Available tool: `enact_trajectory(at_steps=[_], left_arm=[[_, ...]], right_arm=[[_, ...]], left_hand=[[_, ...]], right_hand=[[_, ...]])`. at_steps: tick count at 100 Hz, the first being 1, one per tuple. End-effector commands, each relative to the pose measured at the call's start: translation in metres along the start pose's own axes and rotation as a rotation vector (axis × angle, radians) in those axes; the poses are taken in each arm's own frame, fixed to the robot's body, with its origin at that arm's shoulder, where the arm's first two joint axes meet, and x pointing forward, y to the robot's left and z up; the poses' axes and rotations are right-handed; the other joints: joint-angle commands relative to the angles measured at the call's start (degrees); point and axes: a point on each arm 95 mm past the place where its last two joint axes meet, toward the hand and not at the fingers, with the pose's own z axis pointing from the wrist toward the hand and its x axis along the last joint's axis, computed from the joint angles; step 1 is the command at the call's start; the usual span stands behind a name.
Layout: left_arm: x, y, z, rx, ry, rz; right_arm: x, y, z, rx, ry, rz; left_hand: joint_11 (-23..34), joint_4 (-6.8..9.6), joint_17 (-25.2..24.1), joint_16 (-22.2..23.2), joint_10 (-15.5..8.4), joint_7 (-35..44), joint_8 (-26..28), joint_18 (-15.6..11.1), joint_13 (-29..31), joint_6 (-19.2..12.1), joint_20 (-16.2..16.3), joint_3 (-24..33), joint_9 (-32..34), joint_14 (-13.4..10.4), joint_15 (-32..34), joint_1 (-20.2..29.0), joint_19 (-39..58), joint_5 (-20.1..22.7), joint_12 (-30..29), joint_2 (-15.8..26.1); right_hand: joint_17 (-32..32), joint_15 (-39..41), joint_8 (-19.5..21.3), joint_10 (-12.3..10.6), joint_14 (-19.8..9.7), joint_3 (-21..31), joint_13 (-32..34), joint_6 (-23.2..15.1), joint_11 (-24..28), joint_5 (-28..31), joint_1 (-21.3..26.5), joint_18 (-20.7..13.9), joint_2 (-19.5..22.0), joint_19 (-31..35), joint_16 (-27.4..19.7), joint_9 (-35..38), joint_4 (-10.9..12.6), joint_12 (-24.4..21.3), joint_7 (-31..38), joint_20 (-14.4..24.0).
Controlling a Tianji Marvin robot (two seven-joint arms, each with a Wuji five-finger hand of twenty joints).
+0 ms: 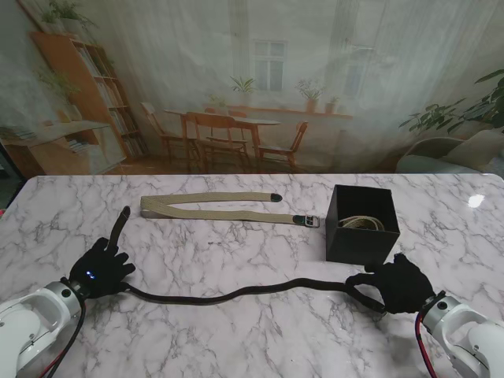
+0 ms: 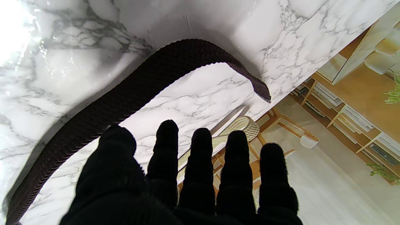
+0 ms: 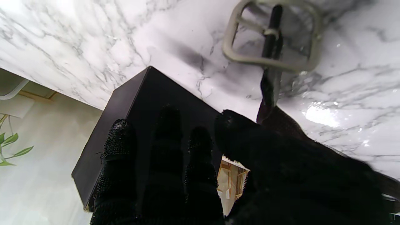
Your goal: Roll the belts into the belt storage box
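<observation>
1. The white marble-patterned table (image 1: 236,331) carries everything; both arms come in from its near corners.
2. The long black woven belt (image 1: 236,293) lies stretched across the near part of the table, its long axis running left to right between the two hands, with a gentle wave in it.
3. The beige webbing belt (image 1: 213,206) lies farther from me, folded into a narrow V with its long axis also left to right; its buckle end lies just left of the box. It is well apart from both hands.
4. The square black open-topped storage box (image 1: 361,224) stands on the right, just beyond the right hand. Something pale and coiled sits inside; it looks like a rolled belt, though I cannot be sure.
5. The black-gloved right hand (image 1: 398,285) rests at the black belt's buckle end. The wrist view shows the grey metal buckle (image 3: 272,34) just past the thumb, which seems to press the strap; whether the fingers truly clamp it I cannot tell.
6. The black-gloved left hand (image 1: 101,268) sits at the belt's other end, fingers straight and apart, the belt's tip pointing away, the strap passing beside the thumb and not gripped.
7. Count: two belts on the table, one box, two hands. The right hand is nearer the box, so rolling probably starts from the buckle end.
</observation>
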Motion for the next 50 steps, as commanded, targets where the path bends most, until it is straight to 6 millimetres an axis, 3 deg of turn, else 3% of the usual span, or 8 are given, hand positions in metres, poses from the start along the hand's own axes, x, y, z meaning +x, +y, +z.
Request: enact_trajectory(at_steps=[1, 23, 50], left_arm=[[0.002, 0.000, 0.000, -0.013, 0.007, 0.002], [0.002, -0.001, 0.002, -0.005, 0.010, -0.001], [0.004, 0.002, 0.002, -0.010, 0.010, -0.006]], right_arm=[[-0.003, -0.003, 0.001, 0.032, 0.028, -0.030], [-0.007, 0.008, 0.006, 0.089, 0.110, -0.118], [-0.012, 0.015, 0.010, 0.121, 0.138, -0.165]], left_hand=[[-0.61, -0.64, -0.60, 0.56, 1.09, 0.06, -0.17, 2.30, 0.40, 1.60, 1.11, -1.02, 0.05, 0.58, 0.46, -0.12, 1.36, -0.72, -0.21, 2.51], [-0.54, -0.65, -0.63, 0.58, 1.07, 0.32, 0.00, 2.33, 0.49, 1.64, 1.12, -1.00, 0.11, 0.63, 0.51, 0.00, 1.38, -0.57, -0.18, 2.42], [-0.47, -0.67, -0.65, 0.60, 1.13, 0.46, 0.31, 2.23, 0.51, 1.63, 1.09, -0.97, 0.16, 0.62, 0.52, 0.16, 1.34, -0.62, -0.15, 2.41]], right_hand=[[-0.87, -2.55, -1.52, 0.18, 0.10, 1.75, -1.59, -1.59, -0.79, 0.94, 0.13, -0.31, -1.90, -0.87, -0.85, -1.63, -0.07, -0.65, -1.32, -0.50], [-0.44, -2.06, -1.00, -0.37, -0.11, 1.05, -0.82, -1.45, -0.52, 0.16, -4.76, -0.23, -2.62, -0.80, -1.18, 0.27, -0.36, -0.78, -0.43, -0.51], [-1.33, -2.41, -0.36, -0.87, -0.33, 2.93, -1.62, -1.65, -0.88, 0.72, -3.70, -0.22, -3.78, -1.49, -1.51, -1.17, -0.13, -0.89, 1.00, -0.81]])
